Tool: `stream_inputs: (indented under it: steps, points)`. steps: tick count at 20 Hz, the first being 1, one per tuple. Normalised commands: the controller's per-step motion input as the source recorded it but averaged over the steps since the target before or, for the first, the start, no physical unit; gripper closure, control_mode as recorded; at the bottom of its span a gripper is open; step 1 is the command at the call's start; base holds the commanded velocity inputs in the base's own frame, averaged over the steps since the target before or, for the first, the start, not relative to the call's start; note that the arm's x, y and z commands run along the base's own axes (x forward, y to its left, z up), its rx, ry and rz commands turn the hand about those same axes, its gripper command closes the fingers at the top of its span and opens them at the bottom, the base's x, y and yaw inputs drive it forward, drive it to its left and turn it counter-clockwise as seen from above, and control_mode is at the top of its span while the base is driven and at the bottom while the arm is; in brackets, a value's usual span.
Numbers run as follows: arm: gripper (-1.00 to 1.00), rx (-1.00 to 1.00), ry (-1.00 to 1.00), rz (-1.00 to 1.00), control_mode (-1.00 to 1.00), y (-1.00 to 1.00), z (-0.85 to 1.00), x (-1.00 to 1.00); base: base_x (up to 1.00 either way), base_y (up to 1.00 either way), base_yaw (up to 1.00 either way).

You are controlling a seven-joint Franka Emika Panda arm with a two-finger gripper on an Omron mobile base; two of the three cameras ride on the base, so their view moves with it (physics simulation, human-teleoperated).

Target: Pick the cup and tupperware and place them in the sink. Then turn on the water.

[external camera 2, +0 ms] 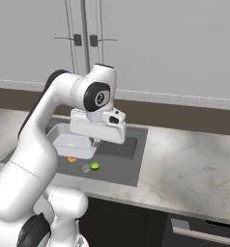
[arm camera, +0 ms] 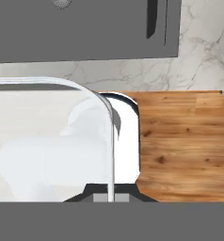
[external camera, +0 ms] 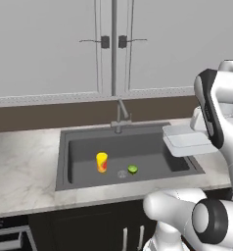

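Hand view: the pincer [arm camera: 111,197] is seen clamped on the rim of the tupperware [external camera: 187,140], which is carried level in front of the sink [external camera: 64,162], to be lowered beside the cup [external camera: 102,162] standing down inside the basin.

The cup [external camera: 102,162] stands in the sink [external camera: 64,162]; the tupperware [external camera: 187,141] hangs in front of the counter.
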Motion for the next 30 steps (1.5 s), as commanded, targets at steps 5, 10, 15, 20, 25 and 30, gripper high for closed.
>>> stream_inputs:
  steps: [5, 10, 15, 20, 25, 30]
  points:
    - [1.0, 0.0, 0.0, 0.0, 1.0, 0.0, 0.0, 0.0, 0.48, 0.0, 0.0]
    - [1.0, 0.0, 0.0, 0.0, 1.0, 0.0, 0.0, 0.0, 0.42, 0.0, 0.0]
    - [1.0, 0.0, 0.0, 0.0, 1.0, 0.0, 0.0, 0.0, 0.2, 0.0, -0.01]
    - [1.0, 0.0, 0.0, 0.0, 1.0, 0.0, 0.0, 0.0, 0.01, 0.0, -0.14]
    - [1.0, 0.0, 0.0, 0.0, 1.0, 0.0, 0.0, 0.0, 0.0, 0.0, -0.15]
    - [1.0, 0.0, 0.0, 0.0, 1.0, 0.0, 0.0, 0.0, 0.0, 0.0, -0.09]
